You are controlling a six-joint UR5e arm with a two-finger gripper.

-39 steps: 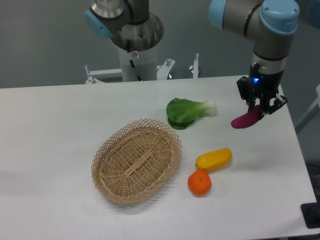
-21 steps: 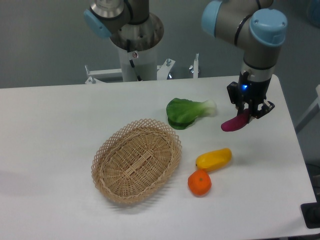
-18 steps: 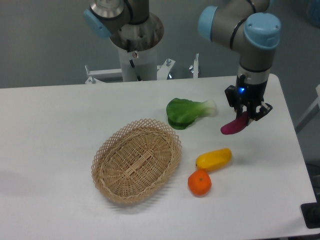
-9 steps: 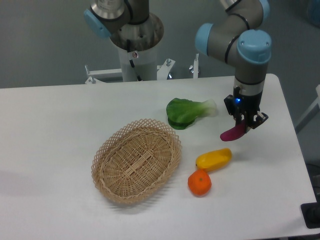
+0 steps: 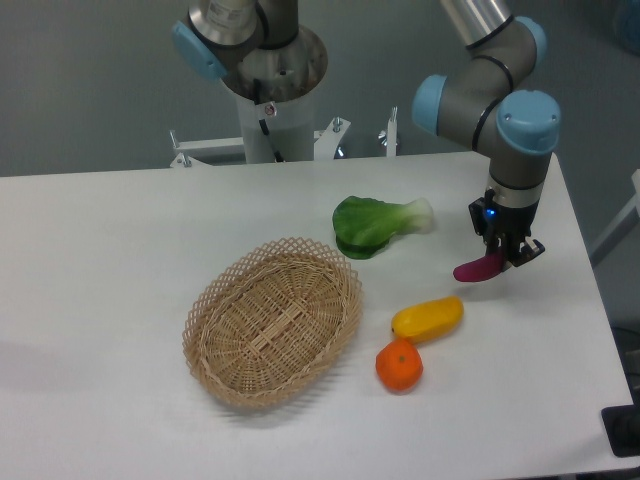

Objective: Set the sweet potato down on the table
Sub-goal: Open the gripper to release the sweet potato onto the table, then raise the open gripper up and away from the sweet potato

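Observation:
The magenta-purple sweet potato (image 5: pixel 476 269) hangs slanted from my gripper (image 5: pixel 507 247), which is shut on its upper right end. Its lower left tip sits close to the white table (image 5: pixel 120 250), at the right side; I cannot tell whether it touches. It is just above and right of the yellow fruit (image 5: pixel 428 318).
A green leafy vegetable (image 5: pixel 376 222) lies left of the gripper. A round orange (image 5: pixel 399 365) lies below the yellow fruit. An oval wicker basket (image 5: pixel 273 320) stands mid-table. The table's right edge is near the gripper.
The gripper with the sweet potato moved left and down, then shifted slightly right and lower over the last half second.

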